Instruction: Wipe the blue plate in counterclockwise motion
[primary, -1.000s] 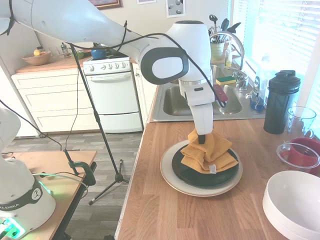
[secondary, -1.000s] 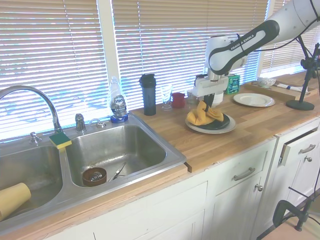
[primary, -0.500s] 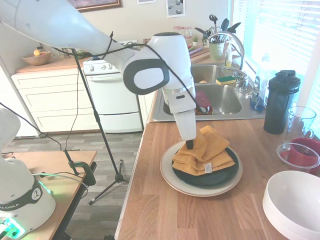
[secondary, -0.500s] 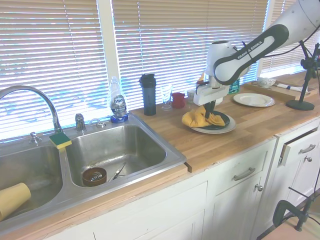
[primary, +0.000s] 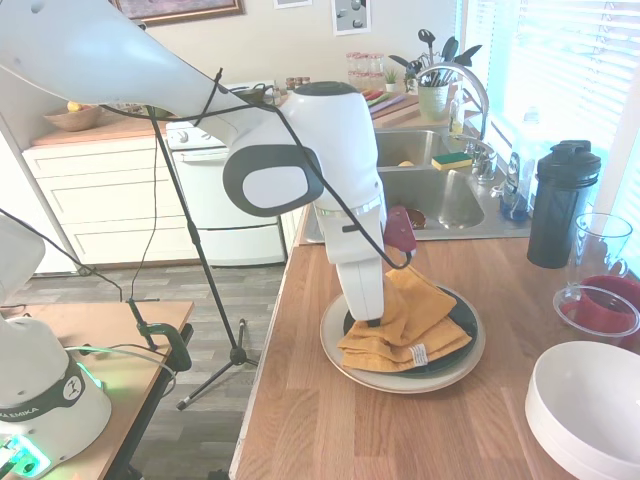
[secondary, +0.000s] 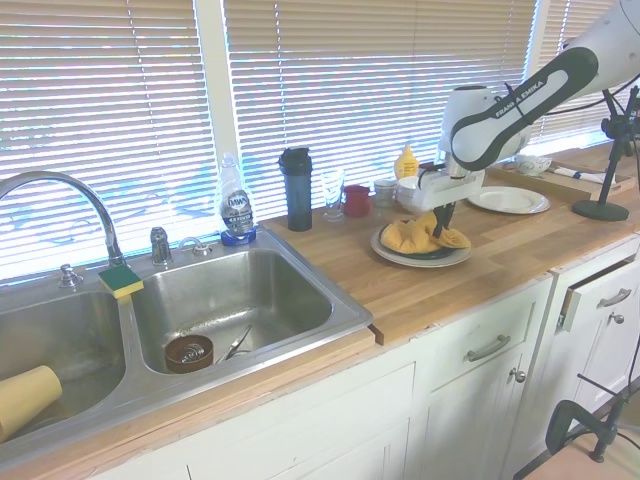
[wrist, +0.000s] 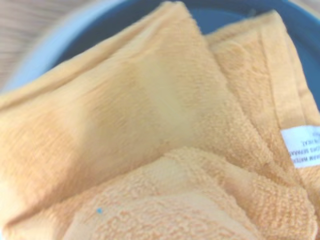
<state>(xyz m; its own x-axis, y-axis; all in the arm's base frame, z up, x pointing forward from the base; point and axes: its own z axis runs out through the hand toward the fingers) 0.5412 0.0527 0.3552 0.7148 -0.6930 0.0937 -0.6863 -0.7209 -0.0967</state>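
The blue plate (primary: 458, 322) is a dark, glossy disc stacked on a larger beige plate (primary: 400, 381) on the wooden counter. An orange towel (primary: 410, 322) with a white label covers most of it. My gripper (primary: 373, 321) presses down just left of the plate's middle, shut on a bunched corner of the towel. In the second exterior view the gripper (secondary: 438, 232) stands over the towel (secondary: 415, 236) and the blue plate (secondary: 428, 254). The wrist view is filled by the towel (wrist: 150, 130), with a strip of the blue plate (wrist: 235, 9) beyond it.
A big white bowl (primary: 590, 405) sits at the near right. A red cup (primary: 603, 308), a clear glass (primary: 604, 238) and a black shaker bottle (primary: 562, 205) stand to the right of the plates. The sink (primary: 420, 200) lies behind them. The counter edge (primary: 265, 385) drops off at the left.
My gripper has swept from the plate's far side round to just left of its middle, dragging the towel. The towel now lies flatter and further toward the near side.
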